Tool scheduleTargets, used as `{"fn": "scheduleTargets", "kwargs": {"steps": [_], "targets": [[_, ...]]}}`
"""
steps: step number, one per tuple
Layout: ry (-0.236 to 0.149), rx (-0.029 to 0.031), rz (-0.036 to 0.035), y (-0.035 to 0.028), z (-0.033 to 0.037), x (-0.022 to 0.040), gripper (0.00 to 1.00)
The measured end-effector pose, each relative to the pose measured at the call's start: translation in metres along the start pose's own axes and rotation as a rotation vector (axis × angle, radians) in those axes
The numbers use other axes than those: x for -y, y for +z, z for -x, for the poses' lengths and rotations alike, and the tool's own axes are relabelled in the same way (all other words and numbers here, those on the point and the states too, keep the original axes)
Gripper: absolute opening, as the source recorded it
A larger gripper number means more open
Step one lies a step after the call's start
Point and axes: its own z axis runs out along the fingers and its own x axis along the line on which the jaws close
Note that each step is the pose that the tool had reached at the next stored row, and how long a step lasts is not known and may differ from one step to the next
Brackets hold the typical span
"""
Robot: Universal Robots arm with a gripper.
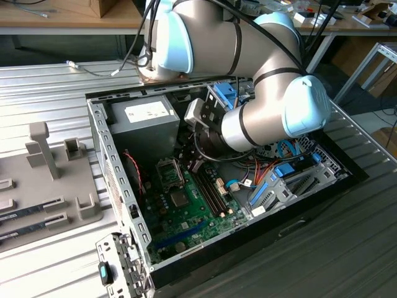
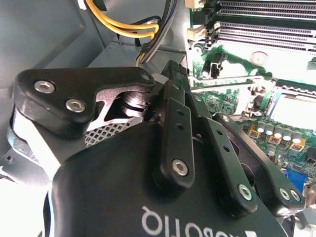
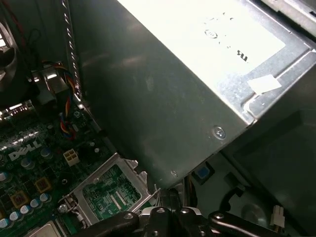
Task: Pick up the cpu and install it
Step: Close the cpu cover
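open computer case (image 1: 118,180), lying on a ribbed metal desk (image 1: 56,93), centre of the exterior view. grey power-supply box (image 1: 146,118) in the case's upper left corner; also seen across the upper half of the first wrist view (image 3: 163,84). green motherboard (image 1: 186,211) on the case floor, with cpu socket (image 1: 169,174) near centre frame, its metal frame appearing in the second wrist view (image 2: 291,111) at right. memory slots (image 1: 211,189) just right of the socket. robot arm (image 1: 273,105) reaches down into the case from the upper frame; pincer (image 1: 189,162) sits just above and right of the socket. pincer shut; any thin load: cannot tell. cpu: location cannot be told. grey fixture tray (image 1: 56,186) on the desk at left edge.
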Motion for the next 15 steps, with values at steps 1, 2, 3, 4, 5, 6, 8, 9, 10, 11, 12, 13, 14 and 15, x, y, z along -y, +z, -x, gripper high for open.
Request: {"fn": "scheduleTargets", "kwargs": {"steps": [1, 2, 3, 4, 5, 6, 8, 9, 10, 11, 12, 13, 14, 15], "targets": [[0.000, 0.0000, -0.0001, -0.0010, 0.0003, -0.0007, 0.11], [0.000, 0.0001, -0.0002, -0.0024, 0.0006, -0.0015, 0.11], [0.000, 0.0002, -0.0003, -0.0033, 0.0008, -0.0021, 0.11], [0.000, 0.0003, -0.0002, -0.0042, 0.0011, -0.0027, 0.11], [0.000, 0.0005, -0.0001, -0.0042, 0.0011, -0.0027, 0.11], [0.000, 0.0005, -0.0001, -0.0042, 0.0011, -0.0027, 0.11], [0.001, -0.0013, -0.0012, -0.0042, 0.0014, -0.0027, 0.11], [0.004, -0.0093, -0.0074, -0.0039, 0.0020, -0.0030, 0.11], [0.009, -0.0209, -0.0172, -0.0034, 0.0027, -0.0034, 0.11], [0.015, -0.0349, -0.0286, -0.0029, 0.0036, -0.0038, 0.11], [0.021, -0.0484, -0.0396, -0.0025, 0.0042, -0.0041, 0.11], [0.026, -0.0620, -0.0507, -0.0021, 0.0049, -0.0043, 0.11], [0.028, -0.0662, -0.0541, -0.0021, 0.0051, -0.0043, 0.11], [0.028, -0.0663, -0.0542, -0.0021, 0.0051, -0.0043, 0.11]]}}
